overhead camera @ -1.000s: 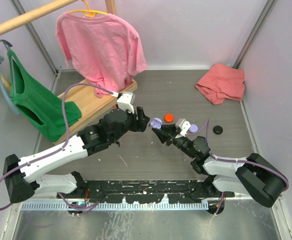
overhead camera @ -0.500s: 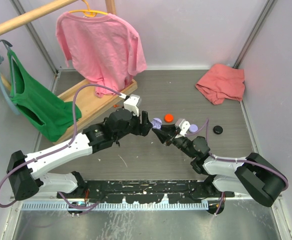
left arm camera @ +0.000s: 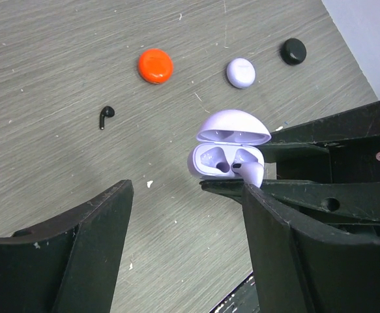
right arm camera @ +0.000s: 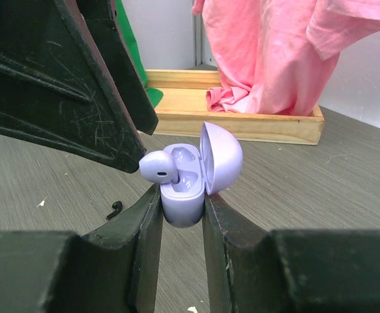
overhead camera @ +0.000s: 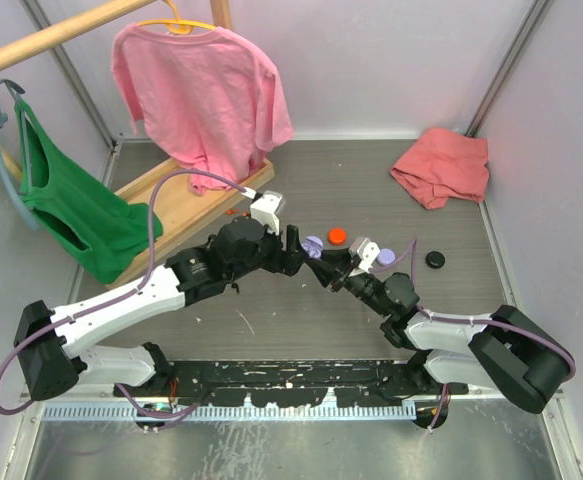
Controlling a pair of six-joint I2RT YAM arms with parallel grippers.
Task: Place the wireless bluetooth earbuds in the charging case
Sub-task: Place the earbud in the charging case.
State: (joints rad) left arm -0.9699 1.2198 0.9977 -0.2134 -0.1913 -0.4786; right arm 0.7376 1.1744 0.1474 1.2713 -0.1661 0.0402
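My left gripper (left arm camera: 188,189) has just spread its jaws, leaving the lilac earbud (right arm camera: 158,167) perched in the open charging case (right arm camera: 221,160) — seemingly not fully seated — that my right gripper (right arm camera: 182,203) clamps

- Table top (left arm camera: 46,39): grey, matt, fine brushed grain, flecked with white scratches.
- Open lilac charging case (right arm camera: 183,199): smooth plastic, satin sheen on shell and lid.
- Lilac earbud (right arm camera: 157,166): smooth glossy plastic with a bright highlight.
- Black earbud (left arm camera: 105,116): dark plastic, slight gloss.
- Orange-red round case (left arm camera: 156,66), closed lilac case (left arm camera: 240,72), black case (left arm camera: 293,51): smooth plastic, low sheen.
- Left gripper (left arm camera: 186,190) fingers (right arm camera: 66,98): black matt plastic, scuffed with fine pale scratches.
- Pink T-shirt (overhead camera: 201,90), green garment (overhead camera: 71,215): soft matt knit cloth.
- Salmon cloth (overhead camera: 441,165), far right corner of table: crumpled, matt.
- Rack base (right arm camera: 242,124): pale bare wood, smooth.
- Metal strip (overhead camera: 271,450), near edge of table: dull, scuffed.
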